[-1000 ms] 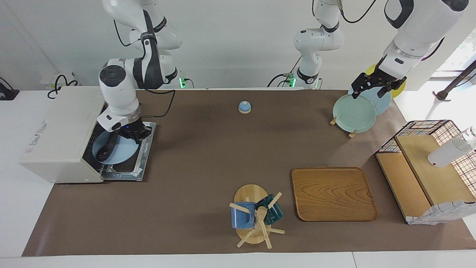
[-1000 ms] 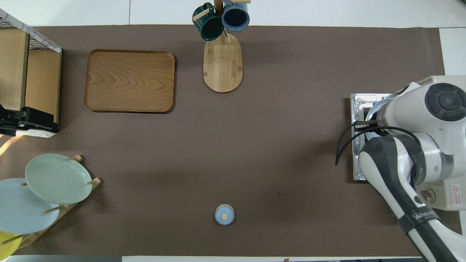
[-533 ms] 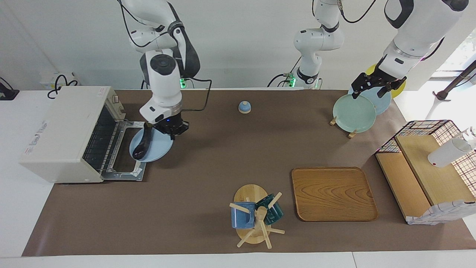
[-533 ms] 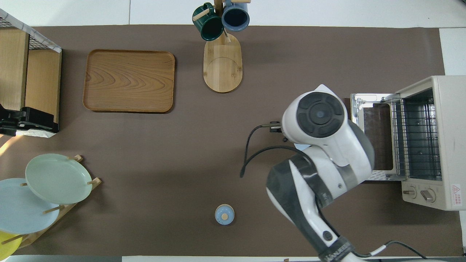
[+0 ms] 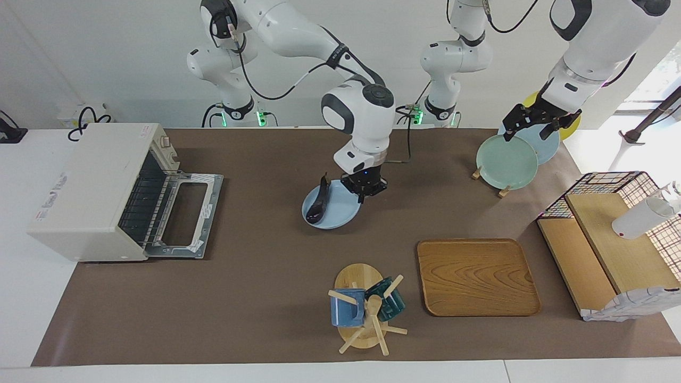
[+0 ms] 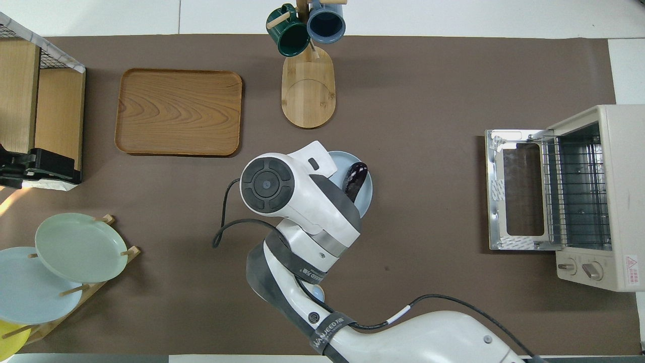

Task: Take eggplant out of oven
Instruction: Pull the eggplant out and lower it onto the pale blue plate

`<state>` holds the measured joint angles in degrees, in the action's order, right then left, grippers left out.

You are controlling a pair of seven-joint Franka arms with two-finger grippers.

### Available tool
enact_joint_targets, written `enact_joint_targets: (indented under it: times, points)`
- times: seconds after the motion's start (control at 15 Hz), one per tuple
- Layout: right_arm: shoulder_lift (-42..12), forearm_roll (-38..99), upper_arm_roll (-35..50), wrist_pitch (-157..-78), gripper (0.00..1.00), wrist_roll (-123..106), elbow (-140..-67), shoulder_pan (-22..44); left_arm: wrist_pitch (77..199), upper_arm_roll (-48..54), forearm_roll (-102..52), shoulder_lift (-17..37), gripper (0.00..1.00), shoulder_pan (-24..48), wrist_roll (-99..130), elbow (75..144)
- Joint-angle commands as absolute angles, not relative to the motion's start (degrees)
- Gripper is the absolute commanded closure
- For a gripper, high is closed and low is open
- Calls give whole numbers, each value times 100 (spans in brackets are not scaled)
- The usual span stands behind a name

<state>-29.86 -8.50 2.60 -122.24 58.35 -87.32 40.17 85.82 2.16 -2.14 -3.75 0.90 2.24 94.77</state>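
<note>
Item: eggplant (image 5: 318,201), lying on blue plate (image 5: 340,215), out of oven (image 5: 101,191). Right gripper (image 5: 364,192): jaws clamp plate rim. Left gripper (image 5: 534,125): waiting over plate rack; jaws unclear. Handling: keep plate level, set down gently on worktop (image 5: 266,266), apparently mid-table.

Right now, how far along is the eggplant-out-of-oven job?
Done: the glossy dark purple eggplant is out of the off-white toaster oven, whose door hangs open.
In hand: the right claw grips the round light-blue plate carrying it, mid-table.
Left: set down, release.
</note>
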Motion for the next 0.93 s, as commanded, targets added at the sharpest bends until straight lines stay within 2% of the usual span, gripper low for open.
enact_joint_targets:
  times: [0.0,0.13,0.2,0.4,0.53,0.67,0.73,0.8,0.87]
  points:
    - [-3059,-791,246,-12340,100,5906,-8525,3955,8613,255,-132,-457,0,35,220,9536]
    - [-3076,-765,255,-12419,98,5924,-8543,3929,8587,255,-132,-457,0,44,220,9536]
    - [-3085,-643,255,-12610,77,5941,-8543,3937,8596,255,-132,-457,0,87,220,9536]
    - [-3094,-694,255,-12903,40,5924,-8464,4060,8605,290,-132,-457,0,114,237,9536]
    - [-3015,-703,229,-12763,40,5828,-8455,3991,8613,290,-132,-457,0,114,246,9536]
    - [-2744,-808,176,-12176,48,5251,-8542,3737,8587,290,-132,-457,0,114,246,9536]
    - [-2612,-809,176,-11886,56,4977,-8604,3553,8570,290,-132,-457,0,123,246,9536]
    - [-2471,-817,176,-11604,69,4853,-8674,3368,8578,290,-132,-457,0,123,246,9536]
    - [-2348,-826,167,-11306,88,4791,-8823,3192,8604,290,-132,-457,0,123,237,9536]
